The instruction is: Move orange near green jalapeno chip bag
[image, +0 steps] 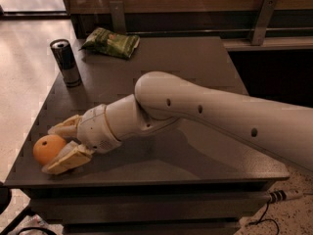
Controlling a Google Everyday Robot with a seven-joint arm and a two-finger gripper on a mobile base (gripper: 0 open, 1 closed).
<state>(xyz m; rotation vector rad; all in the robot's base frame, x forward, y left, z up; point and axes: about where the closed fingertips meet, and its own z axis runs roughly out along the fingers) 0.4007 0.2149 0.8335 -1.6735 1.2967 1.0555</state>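
Grey tabletop (205, 62) beneath a long white arm (215, 114). At the far edge, green jalapeno chip bag (111, 42), with a dark can (65, 62) near its left. At the near left corner, gripper (49, 150) spread around the orange (46, 150), one finger on each side.

Found no readable text, brand or number anywhere: only unreadable lighter markings on green jalapeno chip bag (111, 42), nothing legible on dark can (65, 62). Located gripper (53, 150) over near corner of table (195, 58), at orange (43, 148).
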